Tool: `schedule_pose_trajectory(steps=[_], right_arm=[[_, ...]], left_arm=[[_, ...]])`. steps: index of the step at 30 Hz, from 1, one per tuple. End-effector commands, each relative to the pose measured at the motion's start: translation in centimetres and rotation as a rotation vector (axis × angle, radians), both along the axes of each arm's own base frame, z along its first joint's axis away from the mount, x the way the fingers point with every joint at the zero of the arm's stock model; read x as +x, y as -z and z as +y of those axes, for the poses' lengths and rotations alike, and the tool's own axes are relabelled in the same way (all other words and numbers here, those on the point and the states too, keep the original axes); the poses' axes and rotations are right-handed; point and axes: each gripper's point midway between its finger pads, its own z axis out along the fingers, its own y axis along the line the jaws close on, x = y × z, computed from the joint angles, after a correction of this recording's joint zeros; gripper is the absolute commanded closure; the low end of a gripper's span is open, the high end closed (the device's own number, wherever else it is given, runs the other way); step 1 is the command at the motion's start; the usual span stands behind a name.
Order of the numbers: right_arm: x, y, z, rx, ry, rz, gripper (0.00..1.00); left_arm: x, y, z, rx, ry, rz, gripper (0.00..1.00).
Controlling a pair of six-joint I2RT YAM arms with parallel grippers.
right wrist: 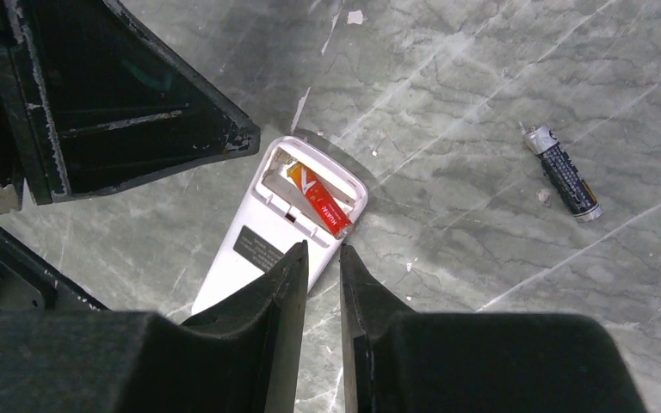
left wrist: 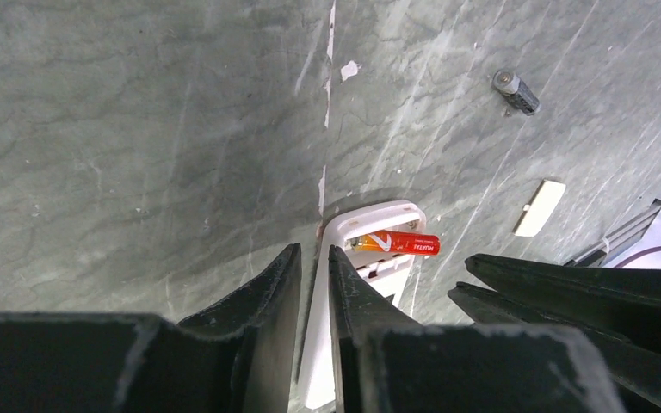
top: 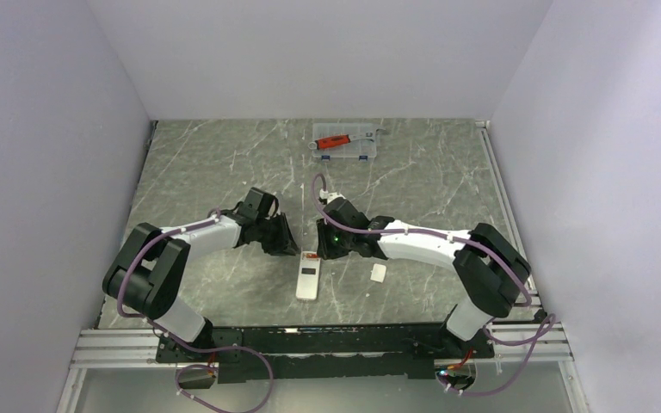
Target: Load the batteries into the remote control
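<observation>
The remote control lies back-up on the table between my two grippers. Its open recess holds one red-orange battery, lying across it with one end over the rim; this battery also shows in the left wrist view. The second battery, dark with a silver end, lies loose on the table, also in the left wrist view. My left gripper hovers over the remote's left edge, jaws almost together, nothing held. My right gripper is just off the recess end, jaws almost together, empty.
A small white square cover piece lies right of the remote, also visible in the left wrist view. A clear plastic case with a red-handled tool stands at the back. Walls enclose the table on three sides.
</observation>
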Motion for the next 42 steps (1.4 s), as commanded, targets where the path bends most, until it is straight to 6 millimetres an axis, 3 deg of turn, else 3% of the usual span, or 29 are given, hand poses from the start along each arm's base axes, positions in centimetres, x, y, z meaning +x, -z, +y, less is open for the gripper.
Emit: schedule_pose_trajectory(steps=[1, 42], right_arm=[[1.0, -0.1, 0.5, 0.025, 0.033, -0.019, 0.78], [0.7, 1.3, 0.7, 0.014, 0.058, 0.044, 0.79]], left_arm=[[0.3, -0.5, -0.7, -0.046, 0.013, -0.024, 0.77], [-0.4, -1.8, -1.9, -0.156, 0.051, -0.049, 0.80]])
